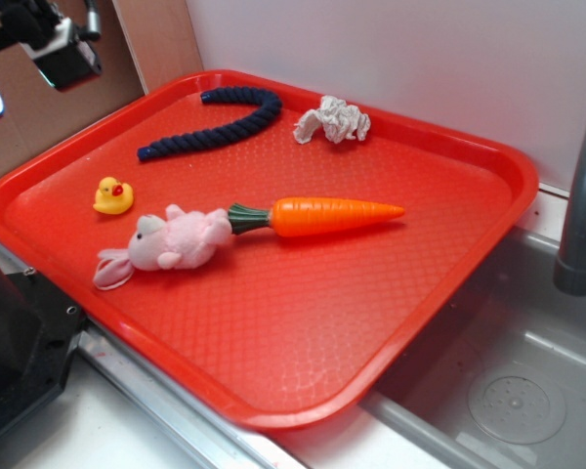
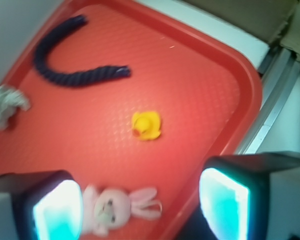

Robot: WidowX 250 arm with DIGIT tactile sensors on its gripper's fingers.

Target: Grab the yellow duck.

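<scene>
The yellow duck is a tiny glossy toy with a red-orange beak, standing near the left edge of the red tray. My gripper hangs high above the tray, open and empty, its two glowing pads wide apart. In the wrist view the duck lies ahead of the jaws, well clear of them. In the exterior view only a bit of the arm shows at the top left, above and behind the duck.
A pink plush bunny lies beside the duck, showing between the jaws in the wrist view. An orange toy carrot touches the bunny. A dark blue rope and a crumpled white cloth lie at the back. A sink and faucet are right.
</scene>
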